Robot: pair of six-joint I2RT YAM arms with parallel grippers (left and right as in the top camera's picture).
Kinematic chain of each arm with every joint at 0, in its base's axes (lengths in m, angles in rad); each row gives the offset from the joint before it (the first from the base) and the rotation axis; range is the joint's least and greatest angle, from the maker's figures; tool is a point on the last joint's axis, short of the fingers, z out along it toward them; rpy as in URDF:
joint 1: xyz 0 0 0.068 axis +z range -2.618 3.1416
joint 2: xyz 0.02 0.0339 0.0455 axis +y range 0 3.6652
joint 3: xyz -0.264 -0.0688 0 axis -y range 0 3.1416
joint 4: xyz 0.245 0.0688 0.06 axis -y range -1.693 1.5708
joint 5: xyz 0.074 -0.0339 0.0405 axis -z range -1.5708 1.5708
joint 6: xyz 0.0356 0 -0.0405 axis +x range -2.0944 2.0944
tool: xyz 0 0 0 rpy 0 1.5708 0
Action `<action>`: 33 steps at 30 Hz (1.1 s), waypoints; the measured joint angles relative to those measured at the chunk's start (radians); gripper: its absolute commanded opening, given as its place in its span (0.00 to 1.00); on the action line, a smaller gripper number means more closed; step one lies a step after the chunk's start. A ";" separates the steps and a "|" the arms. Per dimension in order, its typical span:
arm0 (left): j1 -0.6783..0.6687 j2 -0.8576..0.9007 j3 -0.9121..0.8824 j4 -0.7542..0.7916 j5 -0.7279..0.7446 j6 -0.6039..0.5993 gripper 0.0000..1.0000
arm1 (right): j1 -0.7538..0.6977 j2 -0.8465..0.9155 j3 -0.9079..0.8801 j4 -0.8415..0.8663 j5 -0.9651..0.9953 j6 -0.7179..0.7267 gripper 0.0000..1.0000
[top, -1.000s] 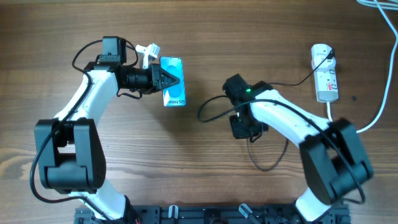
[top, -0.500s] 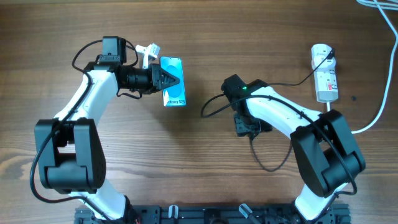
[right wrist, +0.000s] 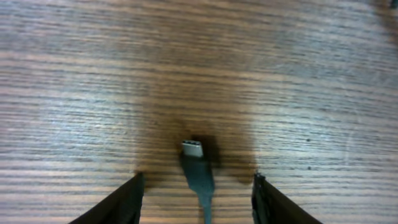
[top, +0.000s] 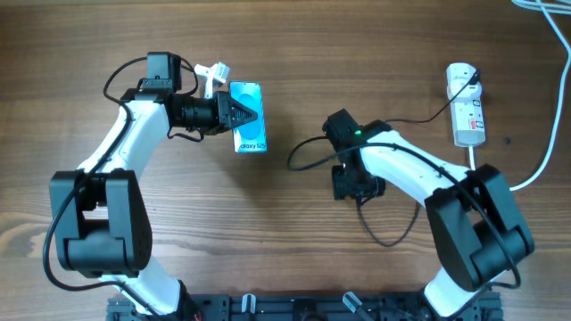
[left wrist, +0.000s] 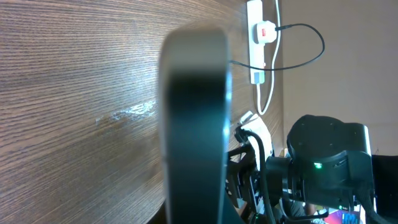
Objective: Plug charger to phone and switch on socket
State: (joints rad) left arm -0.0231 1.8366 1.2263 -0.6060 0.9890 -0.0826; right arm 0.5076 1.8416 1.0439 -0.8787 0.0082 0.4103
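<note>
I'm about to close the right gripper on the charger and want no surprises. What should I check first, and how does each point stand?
1. Charger plug tip lies between the right gripper's fingers: ok.
2. Right gripper open, not touching the plug: ok.
3. Left gripper shut, its tip over the phone: ok.
4. Phone pinned firmly enough for plugging: cannot tell.
5. Socket switched on: cannot tell.

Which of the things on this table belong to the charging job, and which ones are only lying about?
Belong to the job: charger, phone, socket.
Only lying about: thick white cable, small white piece beside the phone.
</note>
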 measured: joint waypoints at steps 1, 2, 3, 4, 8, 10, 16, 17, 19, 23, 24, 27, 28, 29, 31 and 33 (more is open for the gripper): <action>0.000 0.000 0.000 0.000 0.000 0.000 0.04 | 0.000 -0.001 -0.003 0.010 -0.013 -0.018 0.30; 0.000 0.000 0.000 0.000 0.000 0.000 0.04 | 0.000 -0.001 -0.005 0.016 -0.026 -0.026 0.22; 0.000 0.000 0.000 0.000 0.000 0.000 0.04 | 0.001 -0.002 -0.005 0.022 -0.031 -0.035 0.22; 0.000 0.000 0.000 0.000 0.000 0.000 0.04 | 0.003 -0.002 -0.006 0.024 -0.033 -0.053 0.22; 0.000 0.000 0.000 0.000 0.000 0.000 0.04 | 0.005 -0.002 -0.006 0.026 -0.034 -0.070 0.31; 0.000 0.000 0.000 0.000 0.000 0.000 0.04 | 0.011 -0.002 -0.006 0.028 -0.033 -0.076 0.25; 0.000 0.000 0.000 0.000 0.000 0.000 0.04 | 0.015 -0.002 -0.006 0.024 -0.034 -0.087 0.35; 0.000 0.000 0.000 0.000 0.000 0.000 0.04 | 0.017 -0.002 -0.006 0.024 -0.033 -0.087 0.35; 0.000 0.000 0.000 0.000 -0.002 0.000 0.04 | 0.017 -0.002 -0.006 0.024 -0.032 -0.088 0.41; 0.000 0.000 0.000 0.000 -0.004 0.000 0.04 | 0.019 -0.003 -0.006 0.029 -0.053 -0.111 0.48; 0.000 0.000 0.000 0.000 -0.005 0.000 0.04 | 0.018 -0.003 -0.006 0.030 -0.060 -0.124 0.48; 0.000 0.000 0.000 0.000 -0.007 0.000 0.04 | 0.017 -0.003 -0.002 0.023 -0.072 -0.137 0.52; 0.000 0.000 0.000 0.000 -0.007 0.000 0.04 | 0.017 -0.001 0.002 0.019 -0.076 -0.142 0.54; 0.000 0.000 0.000 0.000 -0.007 0.000 0.04 | 0.017 0.002 0.008 0.008 -0.079 -0.147 0.55; 0.000 0.000 0.000 0.000 -0.008 0.000 0.04 | 0.017 0.011 0.022 -0.018 -0.087 -0.151 0.55; 0.000 0.000 0.000 0.000 -0.007 0.000 0.04 | 0.017 0.019 0.025 -0.058 -0.094 -0.150 0.53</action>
State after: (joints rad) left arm -0.0235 1.8366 1.2263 -0.6056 0.9817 -0.0826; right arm 0.5247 1.8606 1.0687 -0.9367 -0.0856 0.2607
